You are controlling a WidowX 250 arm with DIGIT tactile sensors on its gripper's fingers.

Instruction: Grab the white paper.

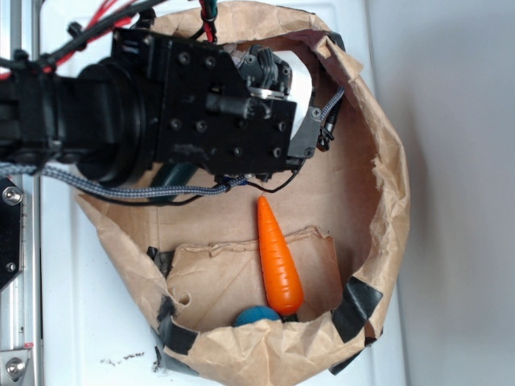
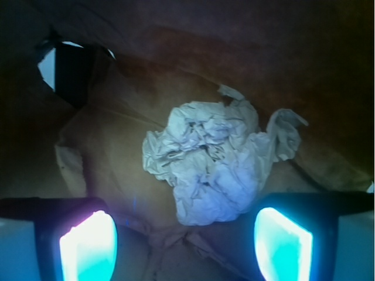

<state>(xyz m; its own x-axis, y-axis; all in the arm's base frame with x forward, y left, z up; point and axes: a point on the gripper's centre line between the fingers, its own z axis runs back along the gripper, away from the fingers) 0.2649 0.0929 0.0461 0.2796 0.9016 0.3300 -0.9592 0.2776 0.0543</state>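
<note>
The white paper [image 2: 211,164] is a crumpled off-white wad lying on the brown floor of the bag in the wrist view. It sits just ahead of my gripper [image 2: 186,246], nearer the right fingertip [image 2: 284,243] than the left fingertip [image 2: 88,246]. The jaws stand wide apart with nothing between them, and neither pad touches the paper. In the exterior view my gripper [image 1: 304,108] reaches down into the upper part of the bag. There the arm hides nearly all of the wad.
The brown paper bag [image 1: 390,185] has tall crumpled walls patched with black tape [image 1: 360,304] and surrounds the gripper. An orange carrot [image 1: 278,257] lies in its lower half, with a blue round object [image 1: 256,315] by its thick end. Black cables [image 1: 145,191] hang under the arm.
</note>
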